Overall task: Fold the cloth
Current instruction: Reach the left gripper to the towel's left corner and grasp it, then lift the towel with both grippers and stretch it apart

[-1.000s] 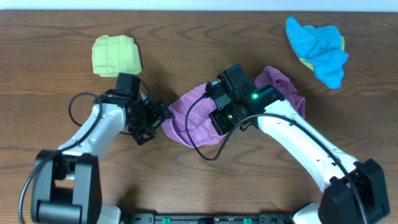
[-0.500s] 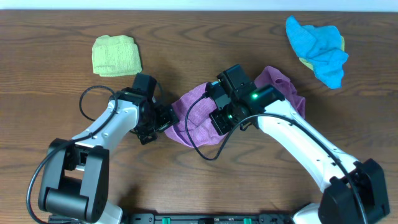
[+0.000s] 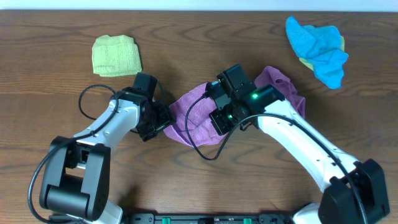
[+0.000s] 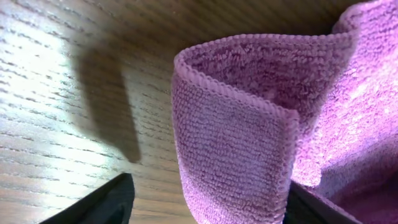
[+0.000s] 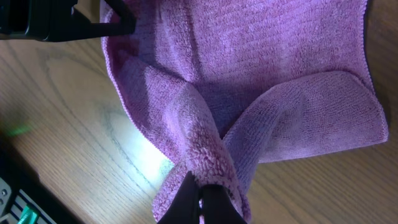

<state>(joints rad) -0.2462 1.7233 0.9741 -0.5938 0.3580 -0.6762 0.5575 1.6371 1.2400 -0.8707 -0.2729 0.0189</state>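
Observation:
The mauve-purple cloth (image 3: 188, 106) lies bunched at the table's middle, partly under my right arm. In the left wrist view a folded edge of the cloth (image 4: 236, 143) stands between the black fingers of my left gripper (image 4: 214, 205). The jaws are open around it, the right finger against the terry and the left finger (image 4: 115, 200) a gap away. Seen from overhead, my left gripper (image 3: 163, 121) is at the cloth's left edge. My right gripper (image 5: 200, 198) is shut on a pinched ridge of the cloth (image 5: 249, 68), which fans out beyond it.
A folded lime-green cloth (image 3: 116, 55) lies at the back left. A crumpled bright blue cloth (image 3: 317, 43) sits at the back right. A black cable loops (image 3: 202, 146) off the right arm near the cloth. Bare wood table (image 3: 56, 99) surrounds them.
My left arm has moved down slightly at the cloth's left edge, and its jaws have narrowed around the fold. The right arm and its grip have not moved.

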